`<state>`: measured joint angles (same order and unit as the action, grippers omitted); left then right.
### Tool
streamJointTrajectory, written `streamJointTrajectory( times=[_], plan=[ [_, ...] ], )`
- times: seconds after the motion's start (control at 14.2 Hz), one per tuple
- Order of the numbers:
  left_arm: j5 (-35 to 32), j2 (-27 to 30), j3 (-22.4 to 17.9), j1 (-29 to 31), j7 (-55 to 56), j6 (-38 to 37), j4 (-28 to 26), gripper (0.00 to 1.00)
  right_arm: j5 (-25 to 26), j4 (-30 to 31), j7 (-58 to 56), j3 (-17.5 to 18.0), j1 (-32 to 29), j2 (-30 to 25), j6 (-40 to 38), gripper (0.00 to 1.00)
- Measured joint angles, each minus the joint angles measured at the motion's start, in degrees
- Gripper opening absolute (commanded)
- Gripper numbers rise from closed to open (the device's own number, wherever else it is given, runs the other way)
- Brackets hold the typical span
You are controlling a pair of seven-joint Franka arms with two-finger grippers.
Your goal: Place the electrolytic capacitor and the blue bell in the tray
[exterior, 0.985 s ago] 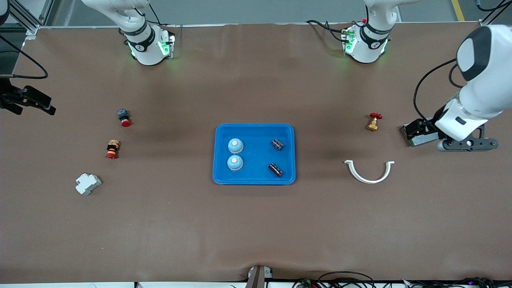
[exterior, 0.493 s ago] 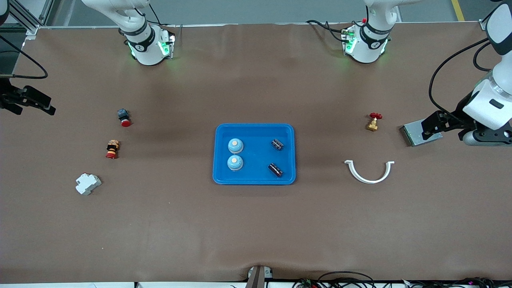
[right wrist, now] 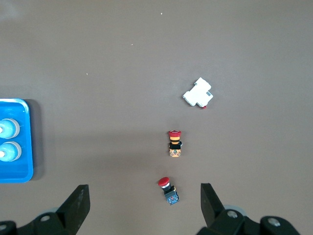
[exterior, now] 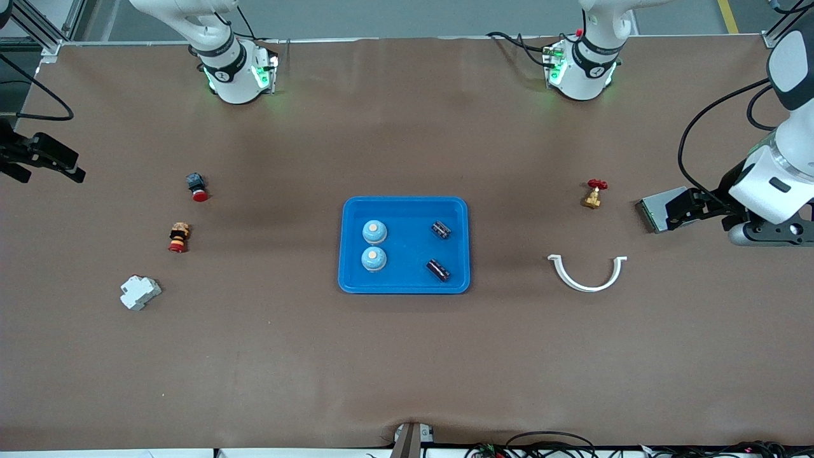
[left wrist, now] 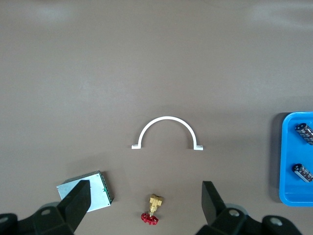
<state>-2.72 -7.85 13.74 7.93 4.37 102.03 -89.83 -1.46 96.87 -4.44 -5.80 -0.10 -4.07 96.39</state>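
Note:
The blue tray [exterior: 407,254] lies mid-table. In it stand two blue bells [exterior: 374,231] [exterior: 374,259] and lie two dark electrolytic capacitors [exterior: 441,229] [exterior: 438,270]. My left gripper [exterior: 685,210] hangs open and empty over the left arm's end of the table, by the grey box. The left wrist view shows its gripper [left wrist: 145,208] wide apart, with the tray's rim [left wrist: 288,161] and both capacitors [left wrist: 304,132] [left wrist: 302,172]. My right gripper [exterior: 44,164] is open and empty over the right arm's end. In the right wrist view that gripper [right wrist: 144,208] is spread, with both bells [right wrist: 9,129] [right wrist: 9,152] in the tray [right wrist: 24,171].
Toward the left arm's end lie a brass valve with a red handle [exterior: 594,193], a white half-ring clamp [exterior: 587,272] and a flat grey metal box [exterior: 658,213]. Toward the right arm's end are a red push button [exterior: 197,186], a stacked red button [exterior: 179,236] and a white breaker [exterior: 140,292].
My left hand has drawn back from over the grey box toward its end of the table, uncovering most of the box. The right gripper has shifted only slightly. Nothing on the table moved.

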Motion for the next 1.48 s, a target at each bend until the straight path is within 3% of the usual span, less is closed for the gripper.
streamJointTrajectory(
  times=[1.06, 1.48],
  plan=[
    [-3.4, 0.0, -1.6, 0.3, 0.0, -1.0, 0.5, 1.0, 0.0, 0.1, 1.9, 0.0, 0.0, 1.1, -0.7, 1.0],
    [-3.4, 0.0, -10.7, -8.9, 0.0, -1.1, 0.6, 1.0, 0.0, 0.2, 1.9, 0.0, 0.0, 1.2, -1.2, 1.0]
  ],
)
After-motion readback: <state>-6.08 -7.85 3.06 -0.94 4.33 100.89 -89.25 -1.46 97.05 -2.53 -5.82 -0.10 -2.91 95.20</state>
